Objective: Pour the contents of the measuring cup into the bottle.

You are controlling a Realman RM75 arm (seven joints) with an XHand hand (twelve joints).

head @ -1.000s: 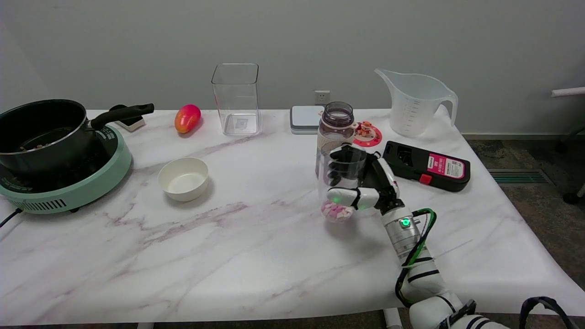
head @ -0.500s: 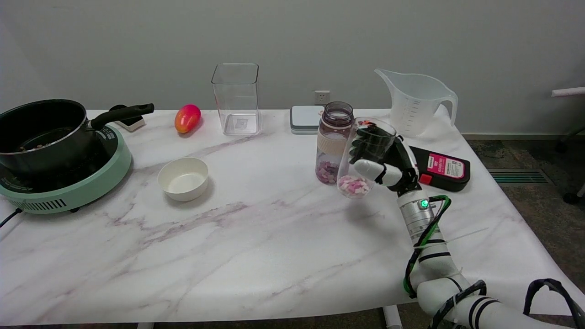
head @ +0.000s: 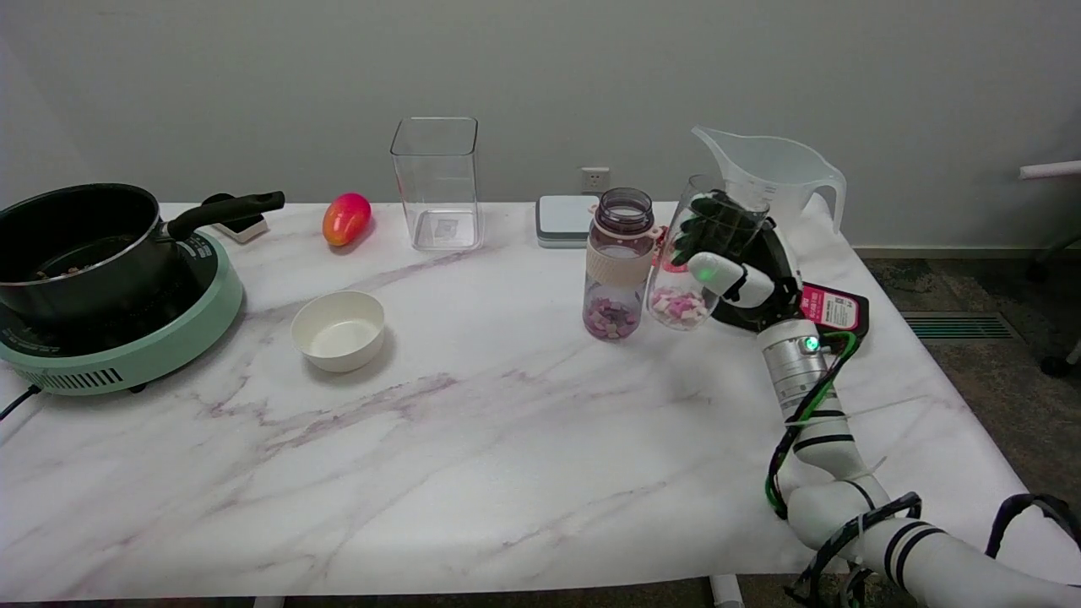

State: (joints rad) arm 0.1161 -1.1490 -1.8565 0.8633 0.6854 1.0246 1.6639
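A clear measuring cup [head: 706, 221] with pink and white bits [head: 679, 306] in its bottom is held by my right hand [head: 733, 263], fingers wrapped around its wall. The cup stands nearly upright, leaning slightly right at the top, just right of the bottle and seemingly lifted off the table. The bottle [head: 619, 263] is clear with a purple open neck and a beige band. It stands upright on the marble table [head: 473, 439] with some pink and white bits [head: 610, 319] at its bottom. Cup rim and bottle mouth are at about the same height.
Behind the hand are a large translucent jug [head: 773, 181], a black device with a red label [head: 823, 308] and a pink coaster [head: 663, 253]. Farther left: white box [head: 564, 219], clear square container [head: 437, 181], mango [head: 346, 218], white bowl [head: 339, 329], black pot [head: 80, 245] on a green cooker [head: 143, 338].
My right hand has carried the cup from in front of the bottle to the right and farther back, ending beside the bottle's right side. The bottle, earlier partly covered, now shows fully.
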